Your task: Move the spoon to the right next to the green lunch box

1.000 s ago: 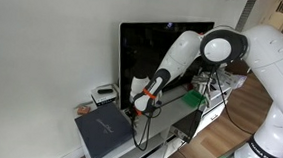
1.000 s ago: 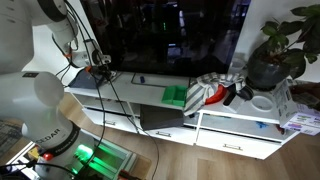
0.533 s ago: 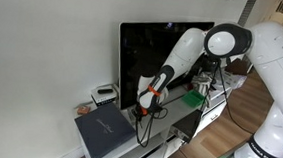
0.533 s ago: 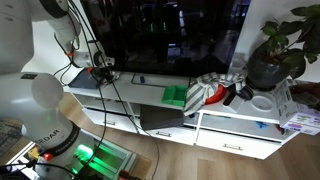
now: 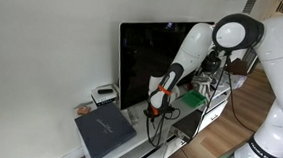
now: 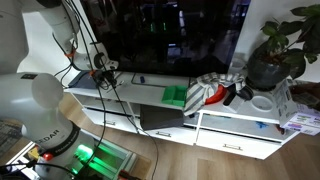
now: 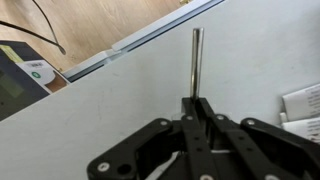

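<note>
In the wrist view my gripper (image 7: 197,106) is shut on the spoon (image 7: 196,58). Its thin metal handle sticks straight out beyond the fingertips, over the white cabinet top (image 7: 110,120); the spoon's bowl is hidden. In both exterior views the gripper (image 5: 159,108) (image 6: 104,78) hangs low over the white TV cabinet in front of the black screen. The green lunch box (image 5: 193,96) (image 6: 176,95) lies flat on the cabinet, some way off from the gripper. The spoon is too small to make out in the exterior views.
The black TV screen (image 6: 170,35) stands right behind the gripper. A dark flat pad (image 5: 105,133) lies on the cabinet end. A grey and white cloth (image 6: 212,90) and a potted plant (image 6: 275,50) sit beyond the lunch box. Cables (image 6: 85,50) hang by the arm.
My gripper has moved along the cabinet toward the green lunch box with the spoon in it. The lunch box and the other things have not moved.
</note>
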Robot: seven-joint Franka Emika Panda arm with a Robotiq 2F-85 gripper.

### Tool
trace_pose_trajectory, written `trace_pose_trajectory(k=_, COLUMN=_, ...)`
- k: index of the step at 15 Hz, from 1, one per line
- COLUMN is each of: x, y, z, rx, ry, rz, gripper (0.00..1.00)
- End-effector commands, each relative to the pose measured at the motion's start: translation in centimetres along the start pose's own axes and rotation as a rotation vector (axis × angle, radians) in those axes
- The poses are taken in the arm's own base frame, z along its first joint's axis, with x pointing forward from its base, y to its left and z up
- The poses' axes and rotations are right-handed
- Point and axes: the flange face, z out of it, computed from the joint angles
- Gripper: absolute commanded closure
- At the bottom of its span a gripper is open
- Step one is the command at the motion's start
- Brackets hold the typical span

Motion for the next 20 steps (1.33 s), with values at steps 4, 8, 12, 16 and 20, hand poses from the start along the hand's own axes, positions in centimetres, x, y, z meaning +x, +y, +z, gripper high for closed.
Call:
trace_pose_trajectory(k=4, x=-1.4, y=5.3, z=-2.3, rx=-0.096, ry=0.052, rz=0.074, gripper=0.98)
trace_pose_trajectory(k=8, x=-1.1, y=9.1, z=-2.5, rx=-0.155, ry=0.100, rz=0.104, gripper=0.98)
trace_pose_trajectory(k=12, x=0.0, y=9.2, z=-1.4, rx=-0.159, ry=0.090, rz=0.101, gripper=0.91)
trace_pose_trajectory(k=16, x=-0.1, y=8.6, z=-1.3, rx=-0.153, ry=0.090, rz=0.092, gripper=0.91)
trace_pose_trajectory(k=20, x=-0.1, y=8.6, z=-1.3, rx=-0.152, ry=0.090, rz=0.092, gripper=0.98)
